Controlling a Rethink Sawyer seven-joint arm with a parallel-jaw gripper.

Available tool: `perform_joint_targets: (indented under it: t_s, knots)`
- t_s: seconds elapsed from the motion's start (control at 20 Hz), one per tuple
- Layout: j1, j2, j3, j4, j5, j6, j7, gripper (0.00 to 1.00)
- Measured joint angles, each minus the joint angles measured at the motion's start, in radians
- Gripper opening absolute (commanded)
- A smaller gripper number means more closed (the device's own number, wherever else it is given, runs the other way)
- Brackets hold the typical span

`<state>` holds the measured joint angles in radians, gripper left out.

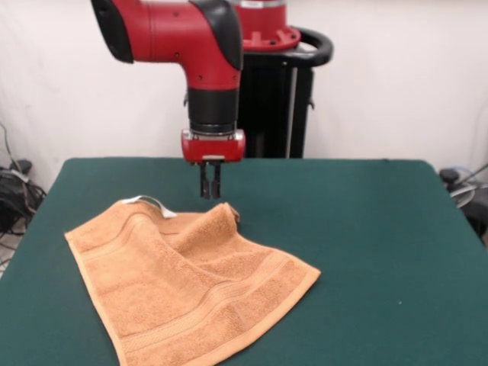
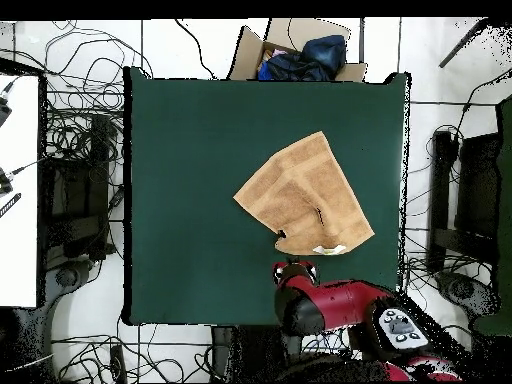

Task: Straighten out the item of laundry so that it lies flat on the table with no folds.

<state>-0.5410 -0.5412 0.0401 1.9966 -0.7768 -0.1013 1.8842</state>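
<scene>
The item of laundry point(image 1: 191, 286) is an orange-tan towel lying on the green table point(image 1: 366, 229), left of the middle in the front view. Its far corner point(image 1: 221, 221) is folded over and puckered, and a white loop tag point(image 1: 149, 202) sticks out at the far edge. My gripper point(image 1: 210, 185) hangs just above and behind that folded corner, its fingers close together with nothing between them. In the overhead view the towel point(image 2: 305, 195) lies as a diamond on the table point(image 2: 190, 150), its creased corner toward the red arm point(image 2: 300, 300) and the gripper.
A cardboard box point(image 2: 300, 55) holding dark cloth stands beyond the table's top edge in the overhead view. Cables point(image 2: 80, 130) trail on the floor around the table. The black pedestal point(image 1: 282, 99) rises behind the far edge.
</scene>
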Motion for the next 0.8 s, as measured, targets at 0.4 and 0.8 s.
perform_joint_targets:
  t_s: [0.4,0.8]
  knots:
    - [-0.005,-0.026,0.014,0.0,0.0,0.0,0.0,0.0]
    - [-0.044,-0.08,0.033,0.0,-0.001,0.0,0.0,0.0]
